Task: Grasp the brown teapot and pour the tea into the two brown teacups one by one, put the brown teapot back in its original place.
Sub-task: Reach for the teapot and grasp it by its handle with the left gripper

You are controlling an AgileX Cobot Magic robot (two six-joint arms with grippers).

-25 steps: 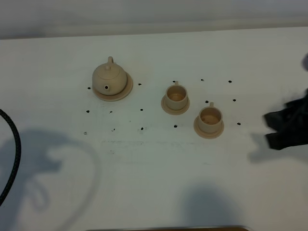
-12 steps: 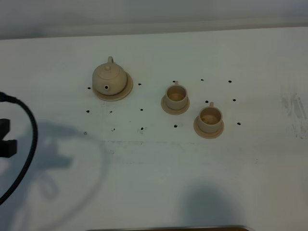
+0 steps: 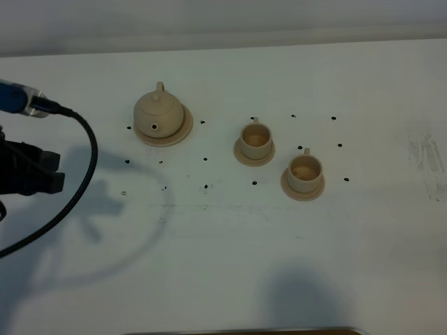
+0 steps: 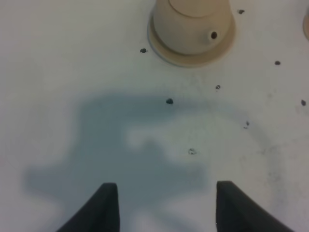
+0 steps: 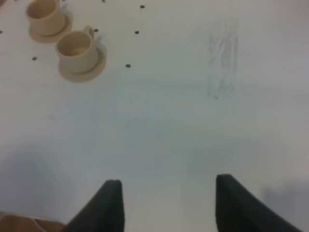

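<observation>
Item: one brown teapot (image 3: 157,112), upper left of the high view, seated on its wide saucer (image 3: 184,126). Two brown teacups, centre cup (image 3: 256,136) and lower-right cup (image 3: 305,169), each sit on a small saucer (image 3: 241,156). Left tool (image 3: 52,172) at the left edge and right tool (image 5: 166,183) are both wide and empty; I'd have the left take the loop handle (image 3: 160,86) and lift level.

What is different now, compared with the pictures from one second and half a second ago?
The left gripper has come into the high view from the left edge and moved toward the brown teapot, jaws open, holding nothing. The right gripper has left the high view at the right edge. Teapot, its saucer and both teacups have not moved.
</observation>
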